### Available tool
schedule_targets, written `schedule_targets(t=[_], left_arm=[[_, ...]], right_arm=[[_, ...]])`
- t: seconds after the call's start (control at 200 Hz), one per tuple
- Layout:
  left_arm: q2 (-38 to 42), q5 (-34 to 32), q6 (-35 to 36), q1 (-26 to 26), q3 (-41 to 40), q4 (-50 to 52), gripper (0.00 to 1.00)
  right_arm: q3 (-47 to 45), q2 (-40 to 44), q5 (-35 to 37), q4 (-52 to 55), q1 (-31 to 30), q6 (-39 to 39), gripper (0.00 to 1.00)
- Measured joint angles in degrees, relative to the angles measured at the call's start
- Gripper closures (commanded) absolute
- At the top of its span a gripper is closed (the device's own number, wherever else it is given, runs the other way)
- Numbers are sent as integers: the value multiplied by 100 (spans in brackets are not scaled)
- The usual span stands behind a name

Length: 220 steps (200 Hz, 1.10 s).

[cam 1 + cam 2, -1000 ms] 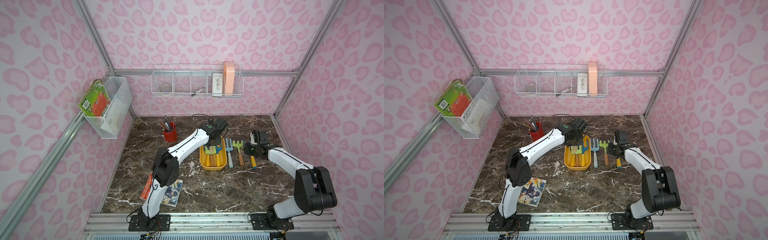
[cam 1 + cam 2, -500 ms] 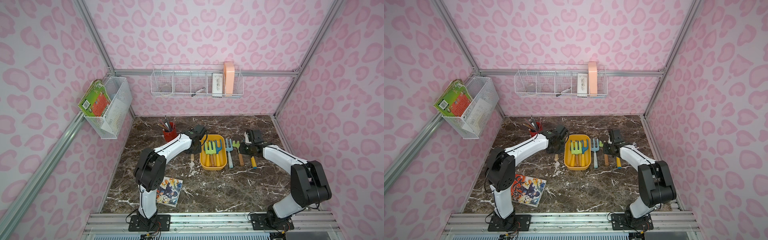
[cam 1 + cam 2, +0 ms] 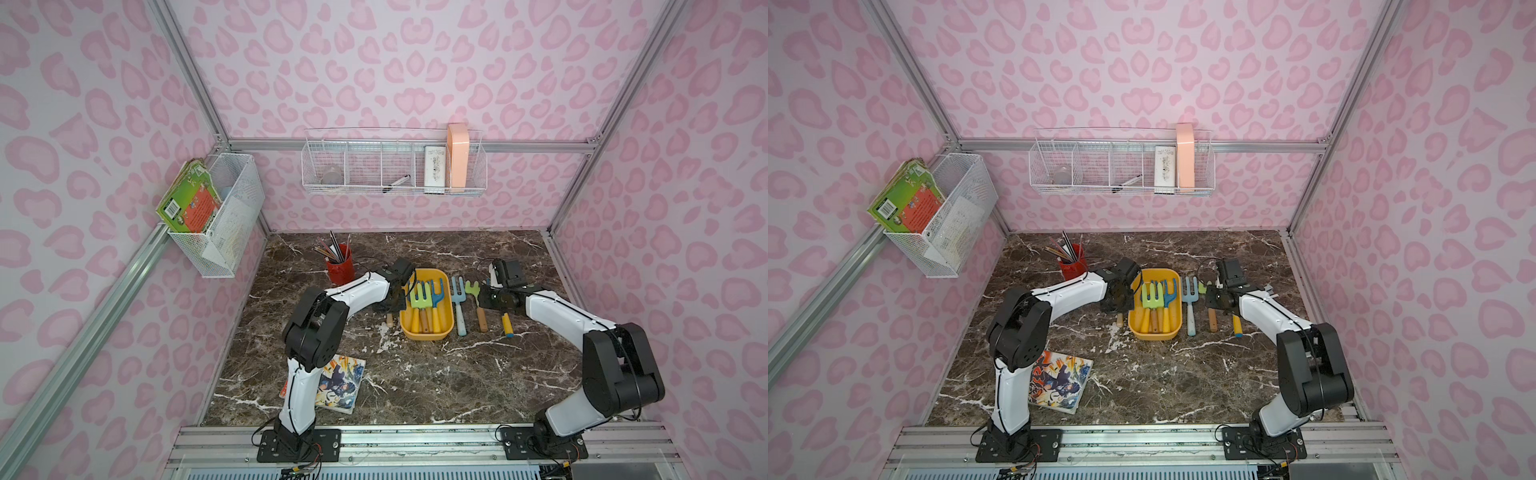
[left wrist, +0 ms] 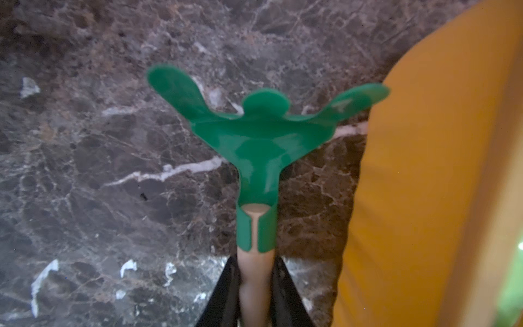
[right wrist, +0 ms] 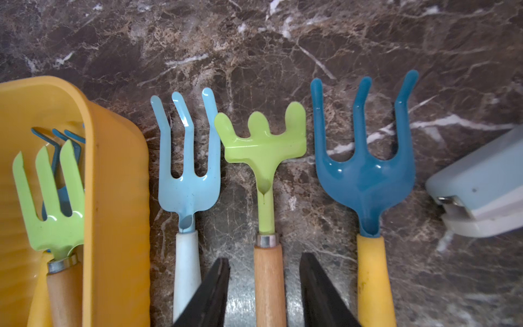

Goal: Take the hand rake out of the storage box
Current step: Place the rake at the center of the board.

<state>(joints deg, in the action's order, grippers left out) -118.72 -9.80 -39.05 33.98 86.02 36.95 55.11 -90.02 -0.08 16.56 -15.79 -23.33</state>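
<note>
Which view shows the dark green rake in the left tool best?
The left wrist view: the whole dark green rake head and its wooden neck, pinched in the left tool, fill the frame. In both top views the arm hides it except the handle end. The right wrist view misses it.

**Change over the last second.** The left gripper (image 3: 394, 296), a second ago above the storage box (image 3: 426, 336), now sits outside it, with the box's long wall just beside the gripper. The green hand rake (image 4: 260, 136) comes out with it. Its wooden handle is clamped between the fingers, its head lies ahead of the fingertips over bare marble tabletop (image 3: 415, 382), and the handle end projects behind the gripper. The left forearm (image 3: 357, 291) reaches less far forward. The right gripper (image 5: 264, 264) has shifted slightly toward the box.
</note>
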Motion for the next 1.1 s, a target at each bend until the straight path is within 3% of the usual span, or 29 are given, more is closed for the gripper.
schedule_targets(t=[0.5, 0.79, 0.975, 1.1], left_arm=[[22, 7, -28, 0, -208, -131, 68], [485, -46, -48, 0, -199, 190, 63], [758, -90, -245, 57, 175, 535, 61], [632, -79, -452, 520, 769, 826, 59]], right_arm=[[-33, -11, -11, -7, 0, -39, 57], [-39, 31, -11, -9, 2, -37, 57], [-39, 33, 2, -7, 17, -31, 57], [-39, 33, -7, -9, 120, -17, 57]])
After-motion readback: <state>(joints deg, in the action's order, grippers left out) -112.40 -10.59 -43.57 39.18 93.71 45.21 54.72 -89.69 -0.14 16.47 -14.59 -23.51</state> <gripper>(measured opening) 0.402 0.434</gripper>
